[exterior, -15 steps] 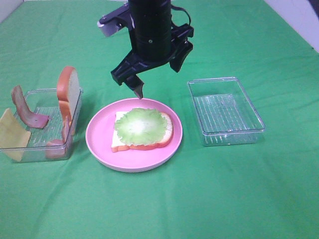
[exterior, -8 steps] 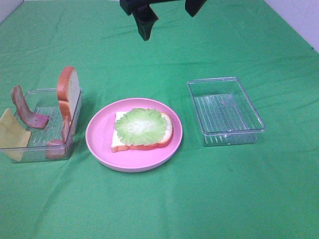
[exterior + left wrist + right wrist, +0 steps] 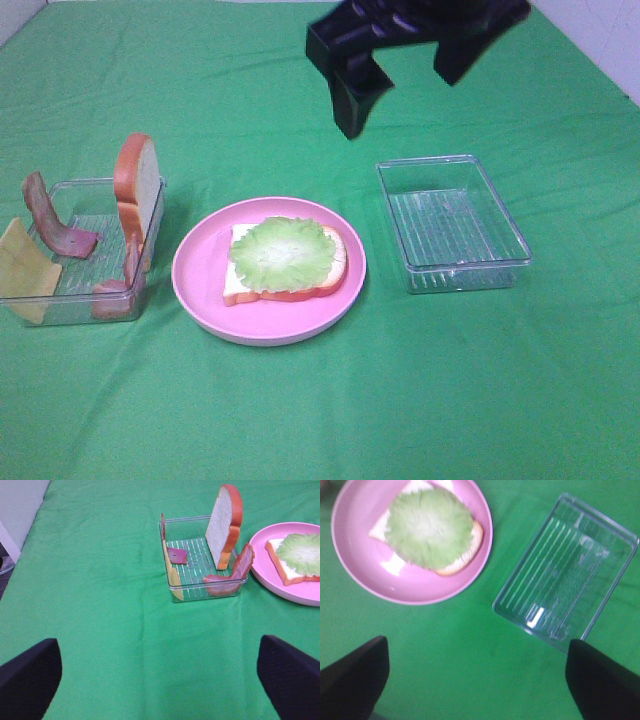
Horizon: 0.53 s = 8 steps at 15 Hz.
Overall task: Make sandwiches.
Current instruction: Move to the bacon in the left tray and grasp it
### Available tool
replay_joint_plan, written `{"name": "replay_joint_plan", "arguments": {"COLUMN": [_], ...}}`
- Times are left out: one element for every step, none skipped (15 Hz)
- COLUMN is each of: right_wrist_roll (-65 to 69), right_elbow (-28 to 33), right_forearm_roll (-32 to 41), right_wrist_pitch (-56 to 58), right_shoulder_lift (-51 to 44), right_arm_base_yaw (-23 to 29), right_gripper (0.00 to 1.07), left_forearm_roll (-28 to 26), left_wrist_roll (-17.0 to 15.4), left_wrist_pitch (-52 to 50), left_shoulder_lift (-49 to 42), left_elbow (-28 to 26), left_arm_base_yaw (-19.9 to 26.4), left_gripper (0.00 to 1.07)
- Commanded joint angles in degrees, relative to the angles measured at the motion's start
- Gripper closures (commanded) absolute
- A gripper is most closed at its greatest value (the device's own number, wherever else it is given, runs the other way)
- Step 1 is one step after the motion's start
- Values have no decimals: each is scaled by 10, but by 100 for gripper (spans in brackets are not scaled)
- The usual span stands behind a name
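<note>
A white bread slice (image 3: 240, 286) topped with a round lettuce leaf (image 3: 282, 252) lies on the pink plate (image 3: 200, 290); the leaf also shows in the right wrist view (image 3: 427, 527). The left clear tray (image 3: 60, 305) holds an upright bread slice (image 3: 140, 185), bacon strips (image 3: 55, 222) and a yellow cheese square (image 3: 20, 265). My right gripper (image 3: 410, 75) is open and empty, high above the cloth behind the plate and the right tray. My left gripper (image 3: 160, 690) is open and empty, well short of the left tray (image 3: 200, 587).
An empty clear tray (image 3: 450, 220) stands right of the plate, and it shows in the right wrist view (image 3: 567, 575) too. Green cloth covers the whole table. A pale wall edge shows at the far right corner.
My right gripper has risen from just behind the plate, gone up to the top edge of view, and now hangs higher and further right. The plate and trays have not moved.
</note>
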Motion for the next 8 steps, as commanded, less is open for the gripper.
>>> {"name": "replay_joint_plan", "arguments": {"right_wrist_roll": [15,22,38,51,54,54,54,54], "right_elbow": [104,158,197,239,274,309,327,357], "right_forearm_roll": [2,12,30,61,86,96,96,89], "right_wrist_pitch": [62,56,46,40,38,37,37,33], "right_shoulder_lift": [-33,-46,-56,-65,-73,-85,-92,-111], "right_arm_base_yaw": [-2,-16,-37,-75,-113,-151,-166,-191], "right_gripper": [15,15,15,15,15,15,15,15], "left_forearm_roll": [-5,-5,-5,-5,-5,-5,-5,-5], "left_wrist_roll": [-2,-2,-2,-2,-2,-2,-2,-2], "left_wrist_pitch": [-2,-2,-2,-2,-2,-2,-2,-2], "left_shoulder_lift": [-8,-8,-8,-8,-8,-8,-8,-8], "left_elbow": [1,1,1,1,1,1,1,1], "left_arm_base_yaw": [1,1,1,1,1,1,1,1], "left_gripper": [6,6,6,6,6,6,6,6]}}
